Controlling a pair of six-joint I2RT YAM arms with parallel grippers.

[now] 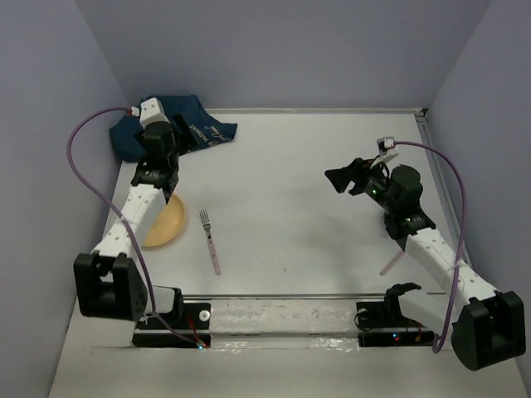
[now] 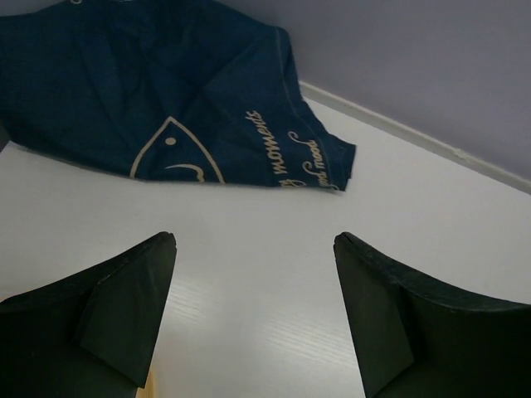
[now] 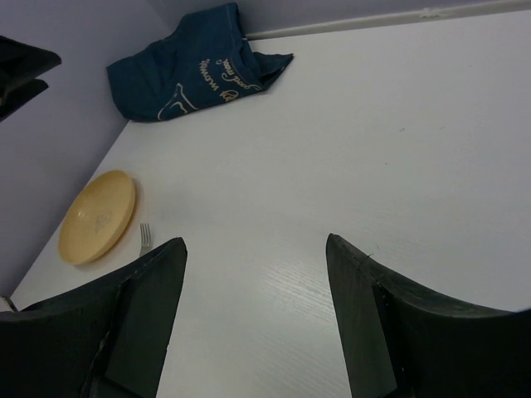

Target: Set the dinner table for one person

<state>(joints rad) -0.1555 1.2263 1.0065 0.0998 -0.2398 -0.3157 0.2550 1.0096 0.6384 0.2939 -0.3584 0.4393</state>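
**Hovering with nothing held: two arms over the white desk [image 1: 315, 157]**

Nearest the arm bases, a fork [image 1: 210, 240] lies on the desk, tines pointing away. Just left of it sits a yellow plate [image 1: 168, 222], partly under the left arm. The desk itself fills the space between the lavender walls. Farther out on the right, the right gripper [image 3: 255, 242] hangs over bare desk, jaws spread wide and empty. Toward the far-left corner the left gripper [image 2: 254, 240] is likewise parted, gripping nothing, just short of a crumpled dark blue cloth [image 2: 166, 83] with pale script.
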